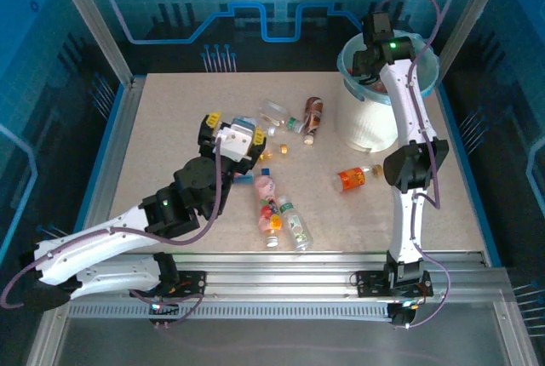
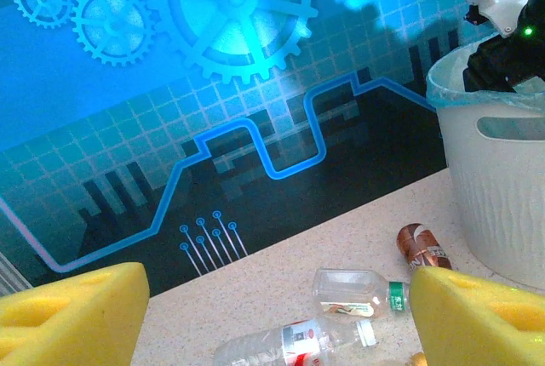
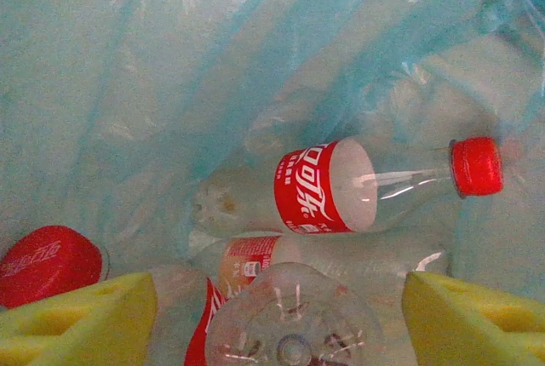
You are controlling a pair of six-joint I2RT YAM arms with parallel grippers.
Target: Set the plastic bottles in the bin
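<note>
A beige, speckled table has a blue border on its left side. Behind it stands a blue wall printed with gears and circuit lines. Slanted metal posts rise at the far corners, and a ribbed metal rail runs along the near edge.

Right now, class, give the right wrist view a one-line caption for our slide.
Open right gripper over the blue-lined bin, with red-labelled plastic bottles lying inside.
</note>
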